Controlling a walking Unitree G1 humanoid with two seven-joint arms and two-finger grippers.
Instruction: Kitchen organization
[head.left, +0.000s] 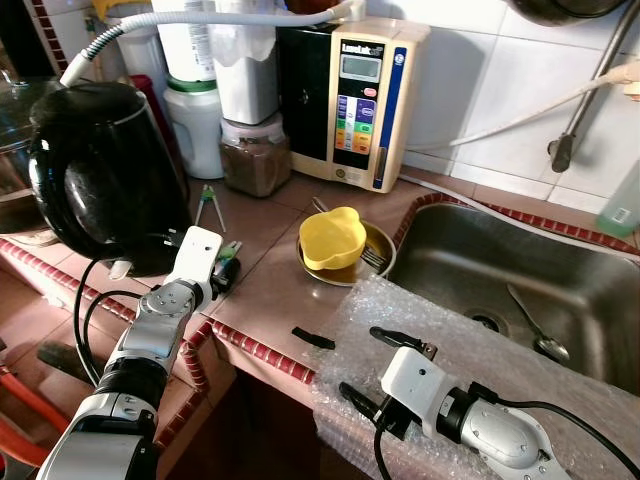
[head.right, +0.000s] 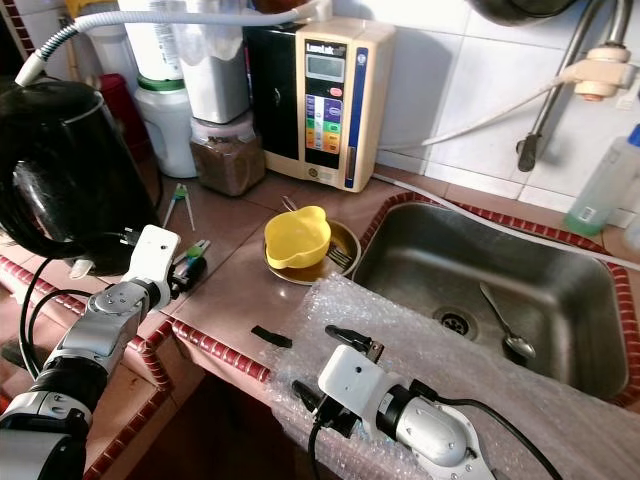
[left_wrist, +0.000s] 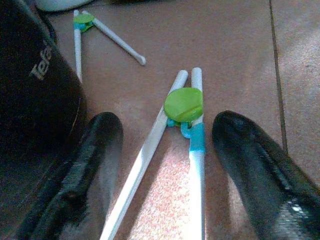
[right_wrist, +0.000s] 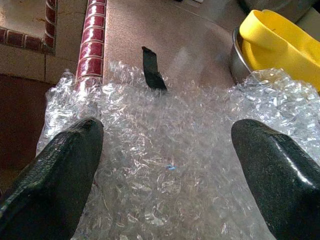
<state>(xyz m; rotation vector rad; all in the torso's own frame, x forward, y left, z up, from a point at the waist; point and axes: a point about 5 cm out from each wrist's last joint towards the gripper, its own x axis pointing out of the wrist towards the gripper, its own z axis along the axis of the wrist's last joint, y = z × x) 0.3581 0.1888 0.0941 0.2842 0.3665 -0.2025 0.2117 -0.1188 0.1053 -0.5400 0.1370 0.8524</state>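
A pair of white training chopsticks with a green hinge (left_wrist: 183, 104) lies on the brown tiled counter beside the black kettle (head.left: 100, 175). My left gripper (head.left: 226, 268) is open and low over them, one black finger (left_wrist: 95, 150) on each side. A second such pair (head.left: 208, 205) lies farther back. My right gripper (head.left: 378, 368) is open above a sheet of bubble wrap (head.left: 490, 345) draped over the counter's front edge by the sink; its fingers (right_wrist: 55, 175) straddle the wrap without closing on it.
A yellow bowl (head.left: 332, 238) sits in a metal dish (head.left: 378, 262) with a fork, next to the steel sink (head.left: 450, 262), which holds a spoon (head.left: 535, 325). A short black strip (head.left: 313, 338) lies near the counter edge. Jars (head.left: 255, 160) and a water machine (head.left: 360, 100) line the back wall.
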